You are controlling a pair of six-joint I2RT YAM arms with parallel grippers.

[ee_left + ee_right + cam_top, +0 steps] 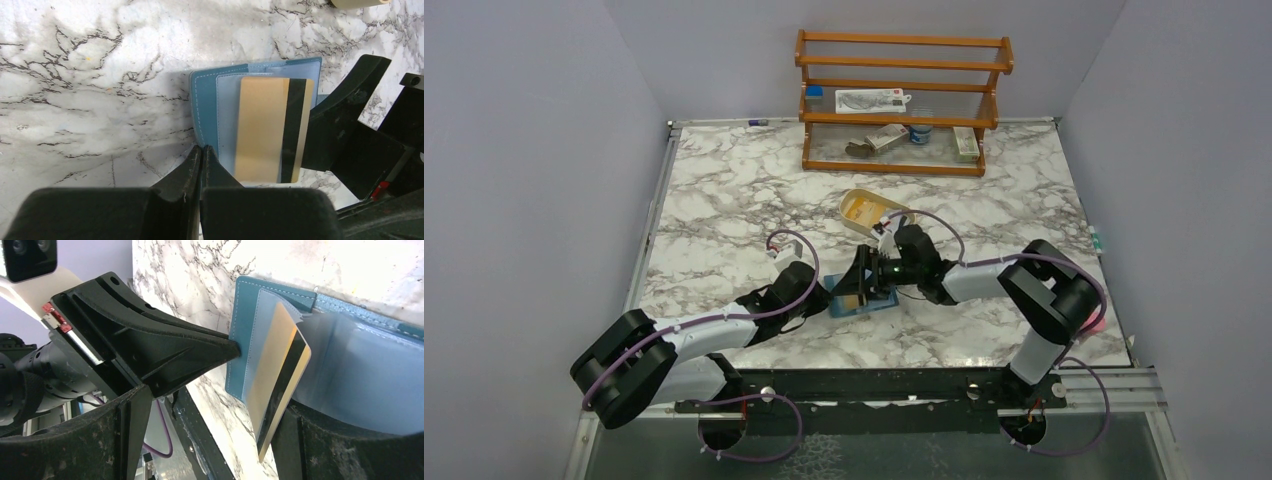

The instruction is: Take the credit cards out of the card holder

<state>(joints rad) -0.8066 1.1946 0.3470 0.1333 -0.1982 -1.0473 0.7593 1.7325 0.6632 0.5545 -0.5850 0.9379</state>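
Note:
The teal-blue card holder (876, 304) lies open on the marble near the front edge, its paler inside up (227, 115) (250, 330). One tan-gold credit card (262, 130) with a dark stripe sticks almost wholly out of a slot; it also shows in the right wrist view (275, 375) and the top view (851, 291). My left gripper (201, 148) (822, 300) is shut, and its tips are at the holder's left edge. My right gripper (212, 400) (864, 278) is open around the card's free end. The card leans against one of its fingers (320, 440).
An oval tan tray (869, 210) with a yellow inside lies just behind the right gripper. A wooden rack (902, 100) with small items stands at the back. The table's front edge and a black rail (874, 385) are close below the holder.

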